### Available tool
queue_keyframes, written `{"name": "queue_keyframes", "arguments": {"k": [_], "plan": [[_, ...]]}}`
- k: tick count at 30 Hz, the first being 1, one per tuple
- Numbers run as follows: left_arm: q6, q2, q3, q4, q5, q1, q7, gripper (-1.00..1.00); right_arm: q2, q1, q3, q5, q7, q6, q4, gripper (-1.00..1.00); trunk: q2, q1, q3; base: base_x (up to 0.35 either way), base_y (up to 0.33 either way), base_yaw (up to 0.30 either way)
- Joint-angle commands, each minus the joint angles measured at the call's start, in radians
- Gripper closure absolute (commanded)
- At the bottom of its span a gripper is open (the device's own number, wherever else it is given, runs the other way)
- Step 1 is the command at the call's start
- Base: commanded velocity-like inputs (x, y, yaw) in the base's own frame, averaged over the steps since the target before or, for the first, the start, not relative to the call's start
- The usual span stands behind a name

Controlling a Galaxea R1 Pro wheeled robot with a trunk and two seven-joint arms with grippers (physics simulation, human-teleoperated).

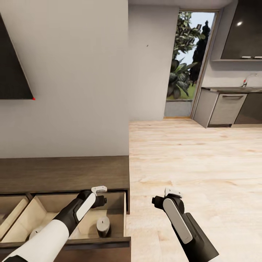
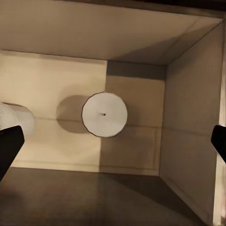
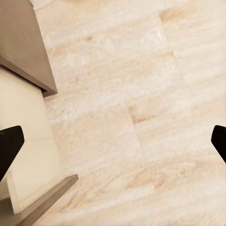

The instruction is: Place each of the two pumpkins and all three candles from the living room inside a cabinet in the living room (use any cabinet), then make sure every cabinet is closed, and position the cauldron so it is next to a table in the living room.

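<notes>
The long dark-brown cabinet [image 1: 65, 173] stands against the wall with a drawer [image 1: 72, 243] pulled out. One grey-beige candle [image 1: 103, 226] [image 2: 104, 114] stands upright inside it. A second candle [image 1: 34, 233] [image 2: 16, 120] shows partly behind my left arm. My left gripper [image 1: 101, 199] [image 2: 113, 146] hangs open above the drawer, over the first candle and apart from it. To the right of the cabinet's end, my right gripper [image 1: 165, 198] [image 3: 113, 141] is open and empty over the wooden floor. The pumpkins, the cauldron and the table are out of view.
Another open drawer [image 1: 11, 211] lies further left. A dark screen [image 1: 12, 69] hangs on the wall above the cabinet. Light wooden floor [image 1: 196, 163] stretches right toward a glass door [image 1: 185, 58] and grey kitchen units [image 1: 225, 107].
</notes>
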Motion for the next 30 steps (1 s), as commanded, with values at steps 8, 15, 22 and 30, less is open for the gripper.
{"name": "queue_keyframes", "arguments": {"k": [8,15,22,30], "plan": [[0.001,0.001,-0.006,-0.002,0.011,-0.001,0.009,-1.00,0.000,-0.001,0.001,-0.009,-0.010,0.003,0.006,-1.00,0.056,-0.031,0.024,0.000,0.000,0.000],[0.001,0.001,-0.006,-0.002,0.011,-0.001,0.009,-1.00,0.000,-0.001,0.001,-0.009,-0.010,0.003,0.006,-1.00,0.105,-0.058,0.046,0.000,0.000,0.000],[0.001,0.000,-0.006,-0.002,0.011,-0.001,0.009,-1.00,0.000,-0.001,0.001,-0.009,-0.010,0.002,0.006,-1.00,0.154,-0.085,0.068,-0.015,0.000,0.000],[0.001,0.000,-0.006,-0.002,0.011,-0.001,0.008,-1.00,0.000,-0.001,0.001,-0.009,-0.009,0.001,0.008,-1.00,0.210,-0.115,0.093,-0.251,0.000,0.000]]}}
